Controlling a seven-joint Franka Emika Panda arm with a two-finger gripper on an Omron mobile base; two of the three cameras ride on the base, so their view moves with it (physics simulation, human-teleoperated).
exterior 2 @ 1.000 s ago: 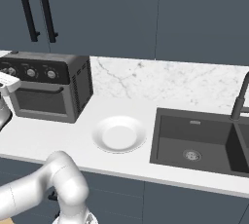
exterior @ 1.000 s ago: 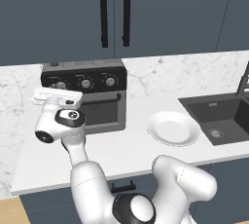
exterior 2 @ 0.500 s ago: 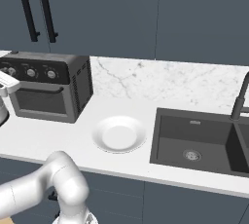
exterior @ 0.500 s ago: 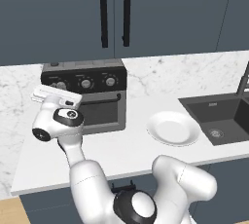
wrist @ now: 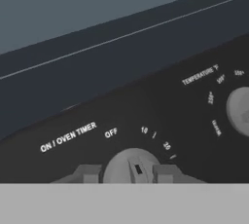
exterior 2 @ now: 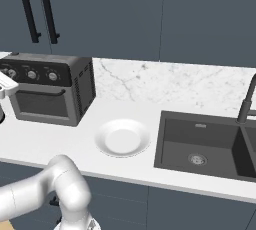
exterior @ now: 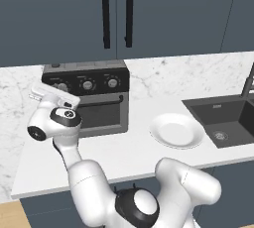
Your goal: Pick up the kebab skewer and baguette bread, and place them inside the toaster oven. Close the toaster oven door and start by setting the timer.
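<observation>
- Two finger tips of your gripper [wrist: 128,175] sit on either side of the timer knob [wrist: 132,165], clenched onto it, because setting the timer is the last step of the task.
- You hold the hand tilted against the left end of the black control panel [exterior: 85,81], so the wrist can turn the knob about its own axis.
- Your toaster oven [exterior: 88,98] stands at the left of the marble counter [exterior: 144,123], under the dark cabinets, well apart from the sink [exterior 2: 200,146].
- The toaster oven door [exterior: 99,114] looks shut, its bar handle [exterior: 97,102] lying along the top edge; whether skewer and bread lie inside you cannot tell through the dark glass.
- Your knob is silver, labelled "ON / OVEN TIMER", with "OFF", "10" and "20" marked around it; a second knob [wrist: 239,110] marked "TEMPERATURE" sits further along.
- A white plate [exterior 2: 122,138] lies bare between oven and sink.
</observation>
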